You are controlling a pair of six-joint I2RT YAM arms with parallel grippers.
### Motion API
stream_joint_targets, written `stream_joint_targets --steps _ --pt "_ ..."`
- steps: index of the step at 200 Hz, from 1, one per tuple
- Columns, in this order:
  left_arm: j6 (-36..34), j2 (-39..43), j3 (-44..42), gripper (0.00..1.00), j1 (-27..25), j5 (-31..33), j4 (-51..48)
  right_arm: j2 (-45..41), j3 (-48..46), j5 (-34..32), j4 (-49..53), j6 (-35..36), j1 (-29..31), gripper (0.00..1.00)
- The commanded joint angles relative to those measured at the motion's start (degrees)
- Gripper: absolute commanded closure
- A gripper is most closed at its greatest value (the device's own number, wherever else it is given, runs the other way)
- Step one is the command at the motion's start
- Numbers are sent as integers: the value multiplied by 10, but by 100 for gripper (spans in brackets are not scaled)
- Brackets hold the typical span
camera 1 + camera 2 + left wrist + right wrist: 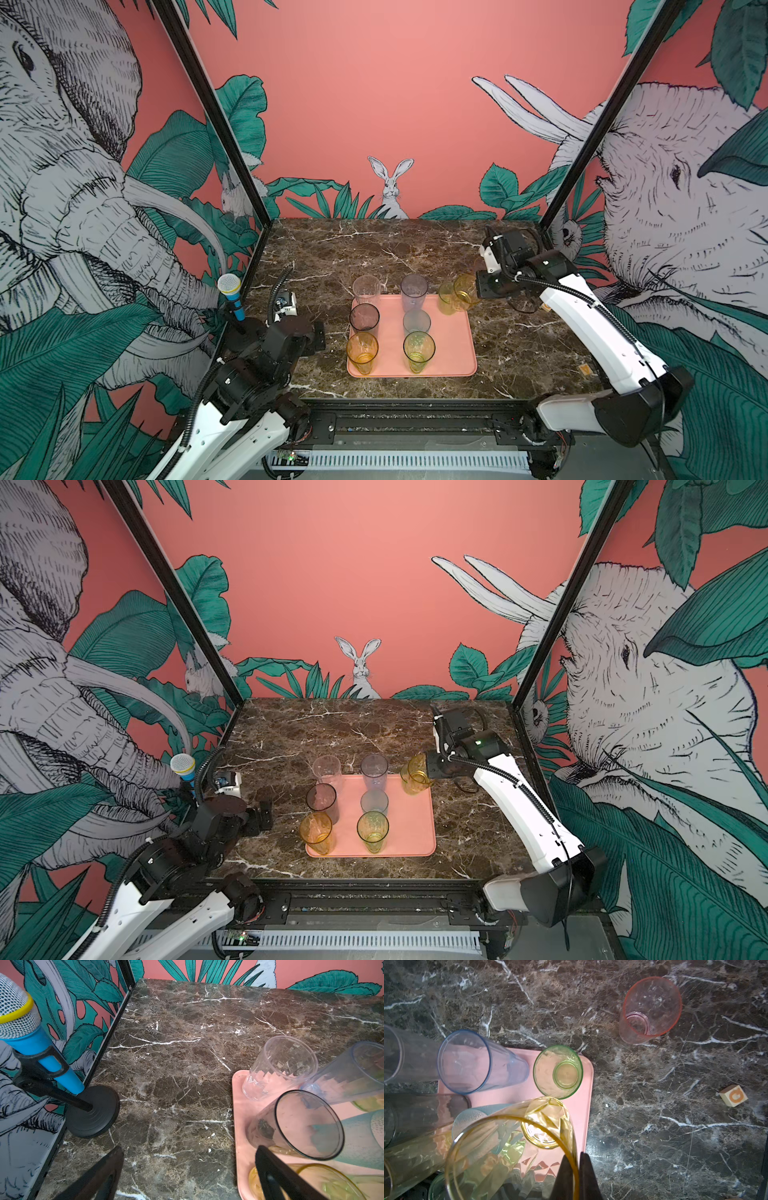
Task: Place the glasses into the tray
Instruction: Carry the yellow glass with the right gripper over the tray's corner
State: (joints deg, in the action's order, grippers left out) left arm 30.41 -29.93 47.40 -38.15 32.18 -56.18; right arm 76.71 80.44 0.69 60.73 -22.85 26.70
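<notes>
While the right gripper [576, 1176] holds an amber tumbler [512, 1147] by its rim, its fingers [588, 1178] pinching the wall from inside and outside, that glass hangs over the far right corner of the salmon tray [453, 345], just beside a short yellow-green tumbler [558, 1071] standing in that corner. Six further glasses stand on the tray in both top views: a clear tumbler [366, 289] and a grey-lilac tumbler [414, 291] along the far edge, a smoky dark tumbler [364, 319] and a frosted grey-teal tumbler [417, 322] in the middle, a second amber tumbler [362, 352] and a tall yellow-green tumbler [419, 351] along the near edge. One pink tumbler [651, 1008] stands upright on the marble counter [316, 257], apart from the tray. The left gripper [187, 1176] hovers high beside the tray's left edge, its fingers [99, 1176] spread wide and holding nothing. Close to the right arm, a small lettered wooden block [733, 1096] lies on the counter.
</notes>
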Motion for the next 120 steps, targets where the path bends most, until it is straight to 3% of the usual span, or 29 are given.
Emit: stream_joint_targets --steps 1,120 --pt "-1 2 -8 1 2 7 4 -30 -21 -15 -2 -22 18 100" --pt "-1 -4 -10 1 2 4 7 -79 -146 -30 -62 -39 52 100"
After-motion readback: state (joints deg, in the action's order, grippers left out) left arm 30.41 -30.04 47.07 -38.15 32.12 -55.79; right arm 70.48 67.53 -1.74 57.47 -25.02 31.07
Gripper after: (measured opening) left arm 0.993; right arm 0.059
